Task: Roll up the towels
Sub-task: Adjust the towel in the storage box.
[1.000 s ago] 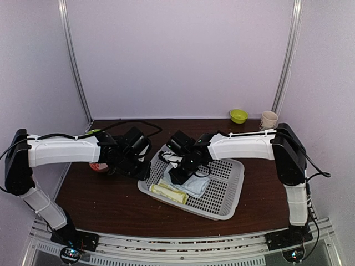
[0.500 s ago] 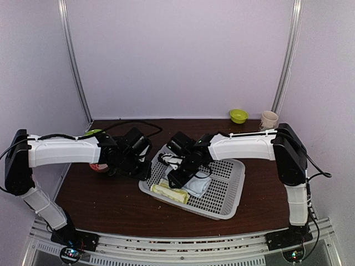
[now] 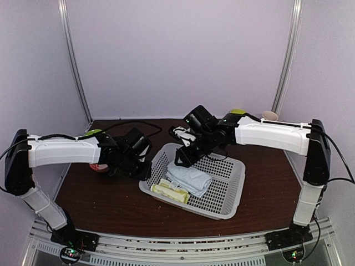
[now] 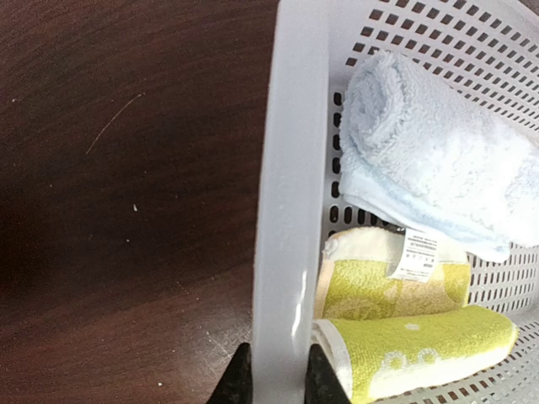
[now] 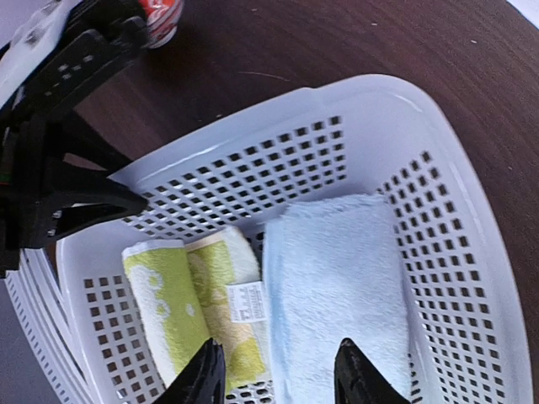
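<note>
Two rolled towels in white plastic mesh basket [image 3: 230, 191]: pale blue terry towel [image 3: 189, 178], lime-green lemon-print towel [image 3: 171, 192] just near-left of it.
Left gripper [image 4: 280, 380] pinches basket's left rim; right gripper [image 5: 282, 370] hovers above, fingers apart, empty. Risk: left arm moving unreleased tips basket, loosening rolls.

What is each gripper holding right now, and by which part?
The left gripper is shut on the basket, pinching its rim. The right gripper is open above the blue towel and green towel, holding nothing.
</note>
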### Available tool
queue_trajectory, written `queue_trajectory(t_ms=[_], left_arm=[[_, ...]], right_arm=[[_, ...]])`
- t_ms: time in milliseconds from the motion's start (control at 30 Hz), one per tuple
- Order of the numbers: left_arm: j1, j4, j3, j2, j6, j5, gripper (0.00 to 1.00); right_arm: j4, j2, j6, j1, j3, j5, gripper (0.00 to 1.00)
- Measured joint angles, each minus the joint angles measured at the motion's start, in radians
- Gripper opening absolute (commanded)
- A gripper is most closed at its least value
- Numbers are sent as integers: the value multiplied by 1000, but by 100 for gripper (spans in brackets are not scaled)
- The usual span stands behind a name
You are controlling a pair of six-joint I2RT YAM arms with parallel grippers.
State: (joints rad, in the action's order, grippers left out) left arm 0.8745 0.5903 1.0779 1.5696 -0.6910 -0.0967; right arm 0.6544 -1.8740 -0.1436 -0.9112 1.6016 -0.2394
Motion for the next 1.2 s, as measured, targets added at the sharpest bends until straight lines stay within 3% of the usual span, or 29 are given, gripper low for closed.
queue_trajectory(t_ms=[267,733,833,1067,1200], left_arm=[[0,0,0,0,-4,0,0],[1,0,0,1,-7,0,0],[1,3,3,2,-10,0,0],[1,4,5,3,-15,1,0],[1,4,5,3,-21,0,0]], right_arm=[[-28,-16,-29,101,-67,34,45],[-14,-171,-2,80,-44,65,49],[-13,-183,6,58,-40,79,40],[-33,-188,24,7,-47,116,1],[-55,-177,39,-2,-65,133,0]])
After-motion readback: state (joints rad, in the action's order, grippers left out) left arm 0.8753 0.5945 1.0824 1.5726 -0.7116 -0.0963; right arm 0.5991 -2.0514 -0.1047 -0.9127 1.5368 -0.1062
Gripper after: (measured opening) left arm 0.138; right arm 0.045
